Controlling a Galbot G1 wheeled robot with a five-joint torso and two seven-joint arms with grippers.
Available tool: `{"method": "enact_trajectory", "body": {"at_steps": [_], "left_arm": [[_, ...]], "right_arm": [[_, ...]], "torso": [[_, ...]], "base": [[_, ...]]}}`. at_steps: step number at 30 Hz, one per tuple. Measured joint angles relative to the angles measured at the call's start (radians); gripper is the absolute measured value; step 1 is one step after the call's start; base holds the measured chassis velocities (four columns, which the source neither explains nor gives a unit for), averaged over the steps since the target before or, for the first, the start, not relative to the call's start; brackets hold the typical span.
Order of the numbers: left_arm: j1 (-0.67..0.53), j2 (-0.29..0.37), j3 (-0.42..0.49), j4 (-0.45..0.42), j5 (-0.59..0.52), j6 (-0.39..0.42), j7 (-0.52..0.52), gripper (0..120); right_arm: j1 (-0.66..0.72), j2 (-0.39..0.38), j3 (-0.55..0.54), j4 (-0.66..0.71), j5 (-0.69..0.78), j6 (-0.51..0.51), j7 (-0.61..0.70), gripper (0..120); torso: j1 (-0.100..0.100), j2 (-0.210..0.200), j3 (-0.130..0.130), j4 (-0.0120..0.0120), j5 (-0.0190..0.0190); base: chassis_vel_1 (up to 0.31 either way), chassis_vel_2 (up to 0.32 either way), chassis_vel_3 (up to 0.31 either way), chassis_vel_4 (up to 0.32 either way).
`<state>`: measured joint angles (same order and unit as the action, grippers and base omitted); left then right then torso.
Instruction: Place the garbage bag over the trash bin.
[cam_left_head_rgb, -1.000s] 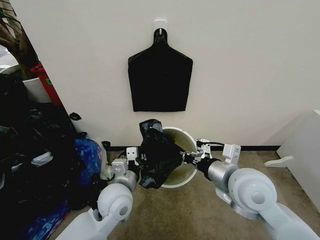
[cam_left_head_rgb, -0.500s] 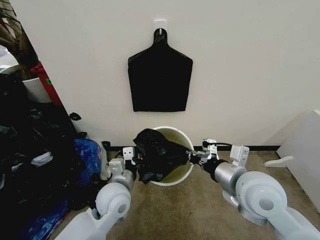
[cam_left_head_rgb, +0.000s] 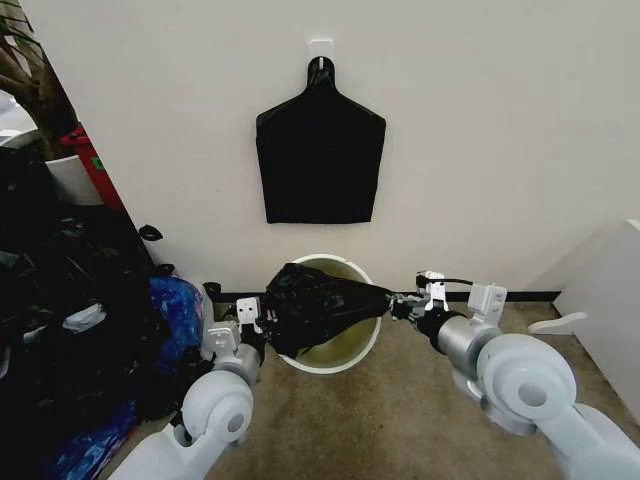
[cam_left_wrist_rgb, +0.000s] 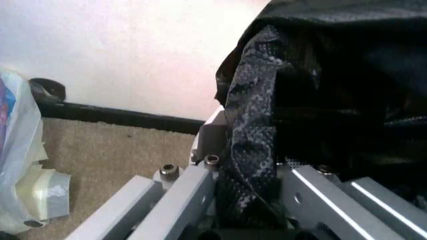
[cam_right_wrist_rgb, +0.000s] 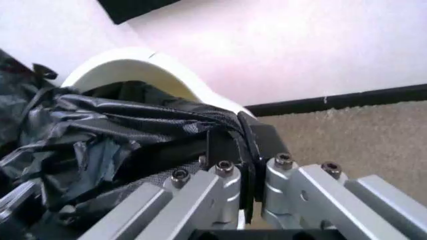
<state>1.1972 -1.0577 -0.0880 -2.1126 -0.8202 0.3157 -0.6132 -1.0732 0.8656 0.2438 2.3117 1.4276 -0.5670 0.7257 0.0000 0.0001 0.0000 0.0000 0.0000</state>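
Glossy black garbage bag (cam_left_head_rgb: 318, 305), white trash bin (cam_left_head_rgb: 330, 362), beige carpet (cam_left_head_rgb: 400, 420), blue plastic bag (cam_left_head_rgb: 176, 305).

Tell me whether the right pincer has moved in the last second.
Yes. The right pincer, shut on the garbage bag, has shifted rightward along the black baseboard, stretching the bag across the trash bin.

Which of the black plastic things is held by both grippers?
The wrinkly garbage bag stretched over the trash bin, between left gripper and right gripper; the flat bundle hangs on the wall.
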Motion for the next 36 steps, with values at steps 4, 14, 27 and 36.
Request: {"method": "enact_trajectory", "body": {"at_steps": [4, 14, 27, 36], "left_arm": [[0.009, 0.000, -0.005, -0.008, 0.000, -0.006, 0.007, 1], [0.019, -0.001, -0.014, -0.020, -0.003, -0.012, 0.017, 1], [0.036, 0.005, -0.020, -0.033, -0.005, -0.023, 0.038, 1], [0.045, 0.000, -0.021, -0.031, -0.004, -0.026, 0.039, 1]], "right_arm": [[0.012, -0.001, 0.001, -0.063, 0.000, -0.005, -0.045, 0], [0.013, -0.003, 0.001, -0.191, -0.062, -0.038, -0.202, 0], [-0.002, -0.014, 0.003, -0.274, -0.192, -0.069, -0.435, 0], [-0.016, -0.022, 0.011, -0.251, -0.240, -0.043, -0.386, 14]], "torso": [[0.000, 0.000, 0.000, 0.0000, 0.0000], [0.000, 0.000, 0.000, 0.0000, 0.0001], [0.000, 0.000, 0.000, 0.0000, 0.0000], [0.000, 0.000, 0.000, 0.0001, 0.0002]], "base": [[0.000, 0.000, 0.000, 0.000], [0.000, 0.000, 0.000, 0.000], [0.000, 0.000, 0.000, 0.000], [0.000, 0.000, 0.000, 0.000]]}}
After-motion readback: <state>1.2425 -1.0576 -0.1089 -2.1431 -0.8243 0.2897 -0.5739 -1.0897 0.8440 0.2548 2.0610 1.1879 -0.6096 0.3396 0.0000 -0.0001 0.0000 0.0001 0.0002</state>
